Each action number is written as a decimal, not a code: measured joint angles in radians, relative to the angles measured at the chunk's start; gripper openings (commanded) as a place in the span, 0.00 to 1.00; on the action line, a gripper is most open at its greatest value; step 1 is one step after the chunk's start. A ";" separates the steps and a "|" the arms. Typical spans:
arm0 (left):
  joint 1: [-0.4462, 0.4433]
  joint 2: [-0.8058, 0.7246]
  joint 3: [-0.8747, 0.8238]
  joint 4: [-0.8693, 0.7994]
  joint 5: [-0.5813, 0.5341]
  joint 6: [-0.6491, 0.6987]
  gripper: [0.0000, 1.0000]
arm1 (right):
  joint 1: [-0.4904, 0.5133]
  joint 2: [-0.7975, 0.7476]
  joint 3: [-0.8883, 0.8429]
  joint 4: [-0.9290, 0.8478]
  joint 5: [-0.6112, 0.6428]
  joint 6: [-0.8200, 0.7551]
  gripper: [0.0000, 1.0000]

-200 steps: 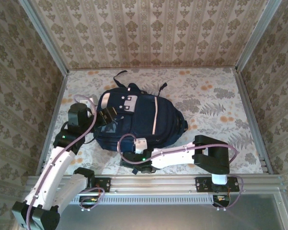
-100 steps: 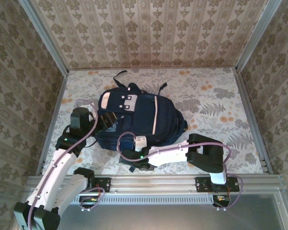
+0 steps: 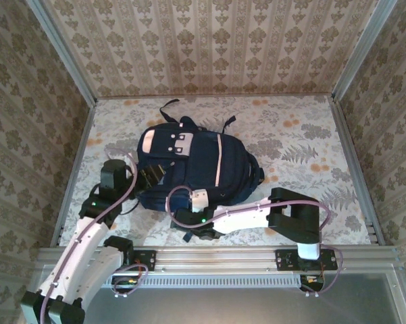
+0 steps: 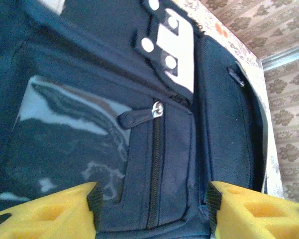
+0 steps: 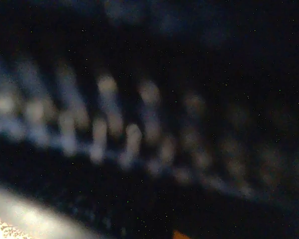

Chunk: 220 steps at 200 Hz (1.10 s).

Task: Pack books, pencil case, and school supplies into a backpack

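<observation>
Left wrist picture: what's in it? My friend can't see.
A navy backpack seen close up, with a zipper pull in the middle, a clear window pocket on the left and a white snap patch above. Yellow fingers of the left gripper show at the bottom.

Beige damask-papered walls (image 3: 216,40) on 3 sides, floral-leaf tablecloth (image 3: 311,128), alu rail (image 3: 223,258) at near edge, soft even light.

navy backpack (image 3: 236,165) — flat, pink-striped, front up
</observation>
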 measured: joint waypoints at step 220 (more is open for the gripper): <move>-0.285 -0.298 -0.451 0.108 -0.383 -0.754 0.46 | -0.033 -0.125 -0.108 0.097 -0.061 -0.116 0.00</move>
